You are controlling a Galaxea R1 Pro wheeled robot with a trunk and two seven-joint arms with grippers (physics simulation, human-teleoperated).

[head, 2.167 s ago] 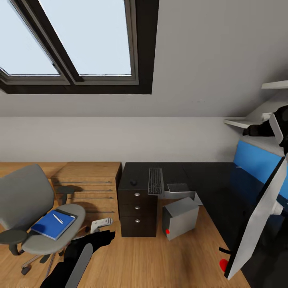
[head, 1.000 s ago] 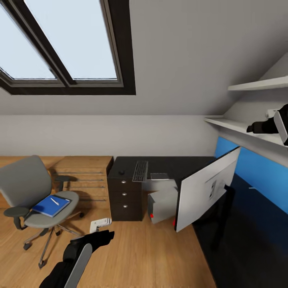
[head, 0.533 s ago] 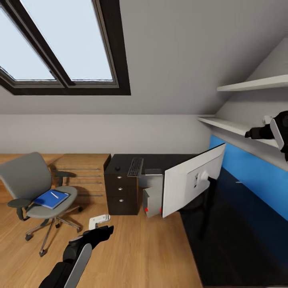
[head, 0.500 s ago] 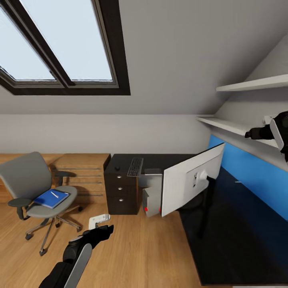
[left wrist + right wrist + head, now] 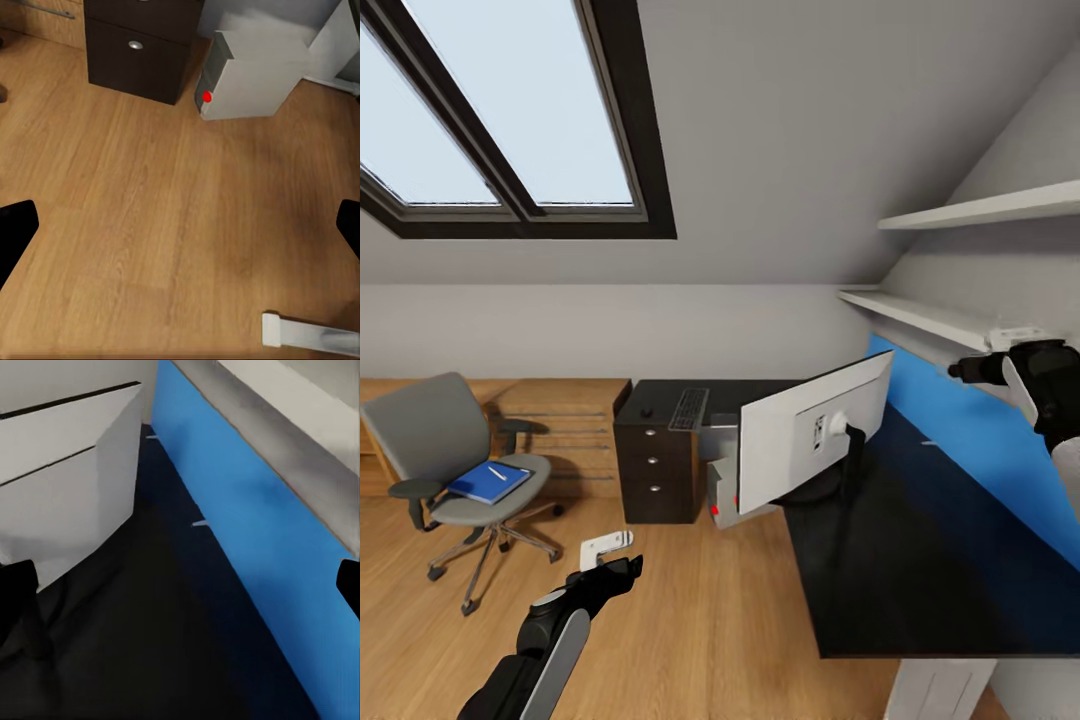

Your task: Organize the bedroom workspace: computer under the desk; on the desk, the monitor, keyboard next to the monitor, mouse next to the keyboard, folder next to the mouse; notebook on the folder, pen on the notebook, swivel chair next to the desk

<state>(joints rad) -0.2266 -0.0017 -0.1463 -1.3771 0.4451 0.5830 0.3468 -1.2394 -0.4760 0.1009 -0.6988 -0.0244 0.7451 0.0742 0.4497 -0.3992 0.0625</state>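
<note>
Head view of the bedroom [image 5: 760, 150], grey sloped ceiling with a skylight [image 5: 510, 110] at 11 o'clock; the desk [image 5: 880, 540], black and L-shaped, runs from the centre toward 4 o'clock, its drawer unit [image 5: 652, 468] with round silver knobs standing just left of centre; the monitor [image 5: 812, 432] stands on the desk with its pale grey back toward the camera, tilted, on a black stand; the keyboard [image 5: 688, 408] lies on the desk above the drawers, at 10 o'clock of the monitor, and the mouse [image 5: 647, 410] sits just beside it at its 9 o'clock; the computer [image 5: 726, 492] stands on the wooden floor [image 5: 690, 620] against the drawer unit, partly behind the monitor, red button low on its front; the swivel chair [image 5: 455, 470] stands at 9 o'clock, well apart from the desk, carrying the folder [image 5: 482, 484] on its seat with the pen [image 5: 497, 472] lying white on top; a notebook cannot be made out there; a light wooden chest [image 5: 565, 430] stands between chair and desk; a blue wall panel [image 5: 990, 450] backs the desk at 3 o'clock, below two shelves [image 5: 980, 210]. Left gripper [image 5: 603, 563], at 7 o'clock, hangs over bare floor, fingers spread wide and holding nothing, as the left wrist view confirms [image 5: 180, 232]; right gripper [image 5: 985, 365], at 3 o'clock, is raised near the lower shelf, likewise spread wide and empty in the right wrist view [image 5: 180, 600], above the desk beside the panel.
</note>
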